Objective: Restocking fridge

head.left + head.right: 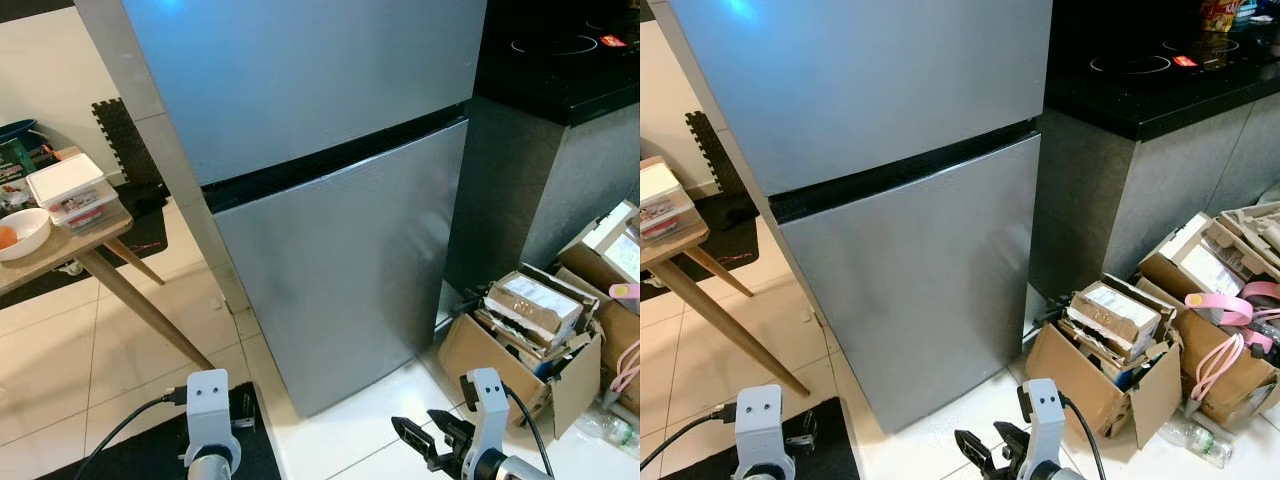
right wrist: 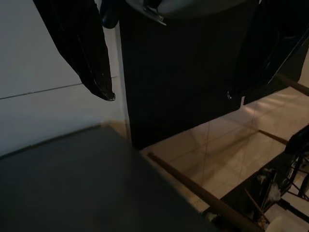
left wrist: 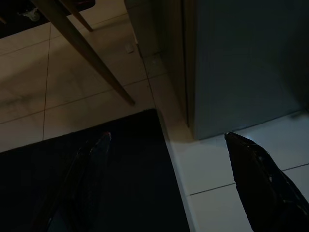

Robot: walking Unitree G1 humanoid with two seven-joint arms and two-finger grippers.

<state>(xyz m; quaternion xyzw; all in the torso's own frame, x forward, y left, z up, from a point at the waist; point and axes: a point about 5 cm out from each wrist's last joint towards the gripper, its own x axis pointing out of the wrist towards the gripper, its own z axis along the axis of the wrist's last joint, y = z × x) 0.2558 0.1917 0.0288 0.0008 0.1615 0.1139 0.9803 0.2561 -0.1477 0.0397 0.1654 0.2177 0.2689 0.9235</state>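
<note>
Grey fridge among tan, black and white

The fridge (image 1: 330, 200) is plain silver-grey with a black band between its two doors. Left of it, a light wooden table (image 1: 70, 250) carries a white bowl (image 1: 22, 235) holding something orange. Below it lie glossy white and beige floor tiles (image 1: 60, 360) and a black mat (image 3: 96, 183). Right of it, a black countertop (image 1: 1160, 85) tops grey panels, above brown cardboard boxes (image 1: 520, 350) and pink straps (image 1: 1230, 310).

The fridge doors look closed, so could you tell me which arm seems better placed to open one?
Probably the right: the right gripper hangs open in front of the fridge doors, while the left gripper sits over the dark mat off its corner.
</note>
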